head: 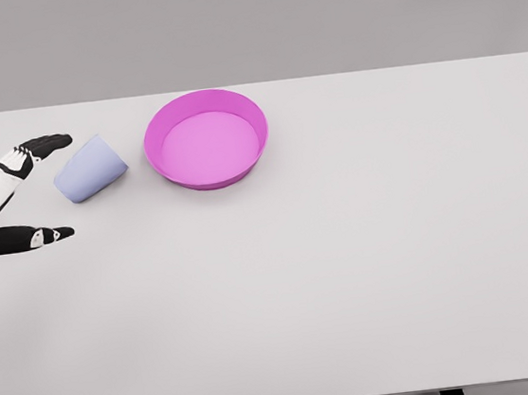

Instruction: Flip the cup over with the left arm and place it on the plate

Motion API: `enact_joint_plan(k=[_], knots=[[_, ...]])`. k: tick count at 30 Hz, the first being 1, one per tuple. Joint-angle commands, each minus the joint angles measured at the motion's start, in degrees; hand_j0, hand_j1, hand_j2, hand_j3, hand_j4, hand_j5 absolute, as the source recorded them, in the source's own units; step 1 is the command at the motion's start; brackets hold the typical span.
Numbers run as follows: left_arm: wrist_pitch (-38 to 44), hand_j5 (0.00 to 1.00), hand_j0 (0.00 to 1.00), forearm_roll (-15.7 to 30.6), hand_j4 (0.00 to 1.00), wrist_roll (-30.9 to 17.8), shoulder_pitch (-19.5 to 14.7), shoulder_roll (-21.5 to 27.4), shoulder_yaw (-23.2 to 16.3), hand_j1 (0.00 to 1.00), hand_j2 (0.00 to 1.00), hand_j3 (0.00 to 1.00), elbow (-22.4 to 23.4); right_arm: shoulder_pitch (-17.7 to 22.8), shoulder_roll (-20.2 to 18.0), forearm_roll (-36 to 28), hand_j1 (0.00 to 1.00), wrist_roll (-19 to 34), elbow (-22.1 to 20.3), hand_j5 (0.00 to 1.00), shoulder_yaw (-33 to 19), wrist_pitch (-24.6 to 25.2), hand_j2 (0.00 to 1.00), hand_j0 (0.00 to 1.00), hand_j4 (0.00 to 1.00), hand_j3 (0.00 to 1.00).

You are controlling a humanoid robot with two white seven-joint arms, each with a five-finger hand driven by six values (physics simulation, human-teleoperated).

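At far left of the table, the left hand enters from the picture's left edge: white forearm shell, black fingers. Fingers spread wide, upper group reaching toward the cup, lower digit lying apart and nearer the camera. Nothing held; the upper fingertips sit just beside the cup's upper left edge, contact cannot be confirmed.

Cup: one, pale lavender-blue, smooth matte, tapered cylinder. Lying on its side on the tabletop, between the hand and the plate. Long axis runs diagonally, lower left to upper right. Narrower end sits lower left, wider end upper right toward the plate; which end is the mouth cannot be told.

Plate: one, magenta-pink, round, shallow with a raised sloping rim and flat lighter floor. Sits just right of the cup, apart from it, toward the table's far edge.

Table surface: white, flat, matte, rectangular. Two dark legs show at the bottom edge.
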Motion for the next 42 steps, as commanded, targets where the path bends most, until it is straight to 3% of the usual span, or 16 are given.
enact_joint_plan(k=[1,10,15,19,22,26,29,30,34,37,39,42], knots=[[0.1,1.00,1.00,-0.1,1.00,0.0,0.0,0.1,0.0,1.00,1.00,1.00,0.0,0.0,0.0,-0.2,1.00,-0.2,0.0,1.00,0.0,-0.1,1.00,1.00,1.00,1.00],[0.1,1.00,1.00,-1.0,1.00,0.0,0.0,0.1,0.5,1.00,1.00,1.00,0.4,0.0,0.0,0.1,1.00,0.0,-0.1,1.00,0.0,0.0,1.00,1.00,1.00,1.00],[0.1,1.00,1.00,-1.2,1.00,0.0,0.1,0.4,2.5,1.00,1.00,1.00,3.5,0.0,0.0,0.0,1.00,0.0,0.0,1.00,0.0,0.0,1.00,1.00,1.00,1.00],[0.1,1.00,1.00,-2.9,1.00,0.0,0.0,-0.1,4.1,1.00,1.00,1.00,5.0,0.0,0.0,0.0,1.00,0.0,0.0,1.00,0.0,0.0,1.00,1.00,1.00,1.00],[0.1,1.00,1.00,-6.7,1.00,-0.1,-0.1,-0.9,4.0,1.00,1.00,1.00,4.8,0.0,0.0,0.1,1.00,0.0,0.0,1.00,0.0,0.0,1.00,1.00,1.00,1.00],[0.1,1.00,1.00,-6.7,1.00,0.0,-0.2,-1.9,4.3,1.00,1.00,1.00,4.5,0.0,0.0,0.1,1.00,0.0,0.0,1.00,0.0,0.0,1.00,1.00,1.00,1.00],[0.1,1.00,1.00,-4.6,1.00,0.1,-0.3,-4.1,5.0,1.00,1.00,1.00,4.1,0.0,0.0,0.0,1.00,0.0,0.0,1.00,0.0,0.0,1.00,1.00,1.00,1.00],[0.1,1.00,1.00,0.0,1.00,-0.2,-0.3,-7.8,5.9,1.00,1.00,1.00,1.3,0.0,0.0,0.0,1.00,0.0,0.0,1.00,0.0,0.0,1.00,1.00,1.00,1.00],[0.1,1.00,1.00,2.4,1.00,-3.9,-3.0,-8.0,5.4,1.00,1.00,1.00,-0.4,0.0,0.0,0.0,1.00,0.0,0.0,1.00,0.0,0.0,1.00,1.00,1.00,1.00],[0.1,1.00,1.00,3.8,1.00,-16.3,-5.5,-8.8,4.1,1.00,1.00,1.00,-0.6,0.0,0.0,0.0,1.00,0.0,0.0,1.00,0.0,0.0,1.00,1.00,1.00,1.00],[0.1,1.00,1.00,3.2,1.00,-16.8,-5.2,-8.8,3.7,1.00,1.00,1.00,-0.4,0.0,0.0,0.0,1.00,0.0,0.0,1.00,0.0,0.0,1.00,1.00,1.00,1.00],[0.1,1.00,1.00,3.8,1.00,-16.5,-6.0,-0.4,2.0,1.00,1.00,1.00,-0.4,0.0,0.0,0.1,1.00,0.0,0.0,1.00,0.0,0.0,1.00,1.00,1.00,1.00]])
